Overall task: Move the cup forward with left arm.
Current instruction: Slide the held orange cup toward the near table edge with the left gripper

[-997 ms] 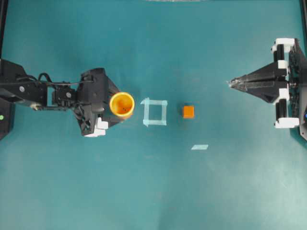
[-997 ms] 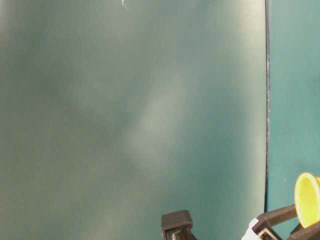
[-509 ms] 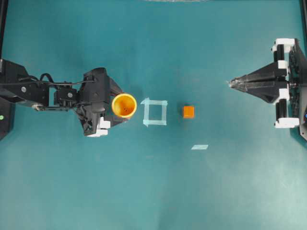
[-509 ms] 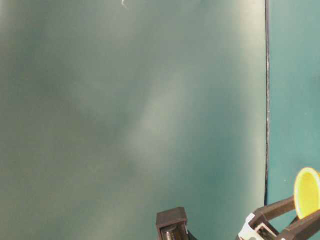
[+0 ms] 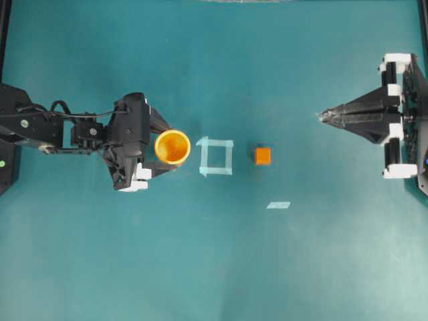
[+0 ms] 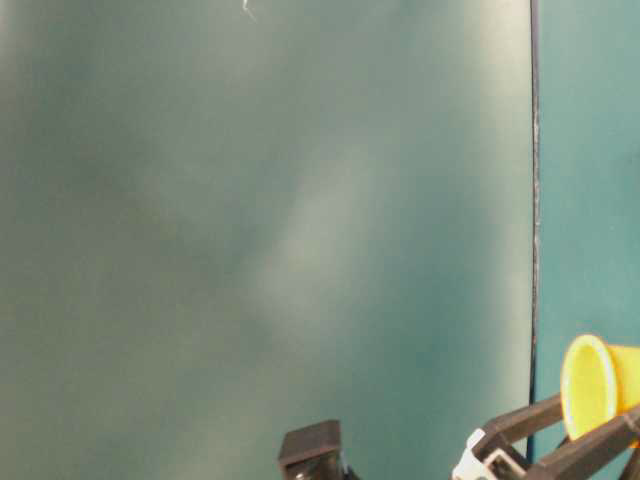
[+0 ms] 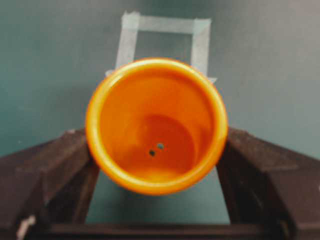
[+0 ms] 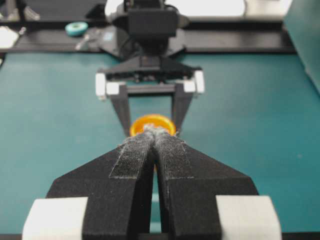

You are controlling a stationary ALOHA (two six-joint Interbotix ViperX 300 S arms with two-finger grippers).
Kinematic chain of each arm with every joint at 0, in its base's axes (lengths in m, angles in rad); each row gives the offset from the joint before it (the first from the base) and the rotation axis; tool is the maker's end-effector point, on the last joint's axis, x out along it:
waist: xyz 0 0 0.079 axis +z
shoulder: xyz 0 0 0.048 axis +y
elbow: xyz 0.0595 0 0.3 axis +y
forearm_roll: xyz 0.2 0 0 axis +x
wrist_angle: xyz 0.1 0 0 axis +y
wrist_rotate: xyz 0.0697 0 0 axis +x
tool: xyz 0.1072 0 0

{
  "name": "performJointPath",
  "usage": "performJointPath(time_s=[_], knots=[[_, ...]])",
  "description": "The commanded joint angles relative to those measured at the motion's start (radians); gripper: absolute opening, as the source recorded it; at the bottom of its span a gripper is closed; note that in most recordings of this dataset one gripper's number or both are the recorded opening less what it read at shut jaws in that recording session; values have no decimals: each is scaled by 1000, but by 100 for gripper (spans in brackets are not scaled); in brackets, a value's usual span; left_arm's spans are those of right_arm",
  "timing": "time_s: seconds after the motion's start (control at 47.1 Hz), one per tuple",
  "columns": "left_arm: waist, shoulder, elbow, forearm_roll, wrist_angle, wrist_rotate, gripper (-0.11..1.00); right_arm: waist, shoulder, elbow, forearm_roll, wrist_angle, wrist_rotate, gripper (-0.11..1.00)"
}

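The yellow-orange cup (image 5: 172,146) sits between the two fingers of my left gripper (image 5: 167,148), just left of a tape square (image 5: 216,156). In the left wrist view the cup (image 7: 156,125) fills the gap and both black fingers (image 7: 55,170) press on its sides. In the table-level view the cup (image 6: 590,385) is tilted and held off the surface. My right gripper (image 5: 319,116) is shut and empty at the far right, pointing at the cup (image 8: 141,123) in its own view.
A small orange cube (image 5: 263,156) lies right of the tape square. A loose strip of tape (image 5: 278,205) lies below and right of the cube. The tape square (image 7: 165,30) also shows just beyond the cup in the left wrist view.
My left gripper with the cup has crept a little toward the tape square and the cup stands higher in the table-level view. The right arm has not moved.
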Motion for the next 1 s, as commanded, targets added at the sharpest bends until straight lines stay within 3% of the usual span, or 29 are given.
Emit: performJointPath(time_s=[0.0,0.382,0.976], knots=[[-20,-29,0,2,-3,0,71,-2,-2,-32,2,-3,2,0],[-129,-29,11,2,-9,2,71,-2,-2,-34,2,-3,2,0],[-416,-20,-8,-2,-11,-12,71,-2,-3,-40,3,41,2,0]])
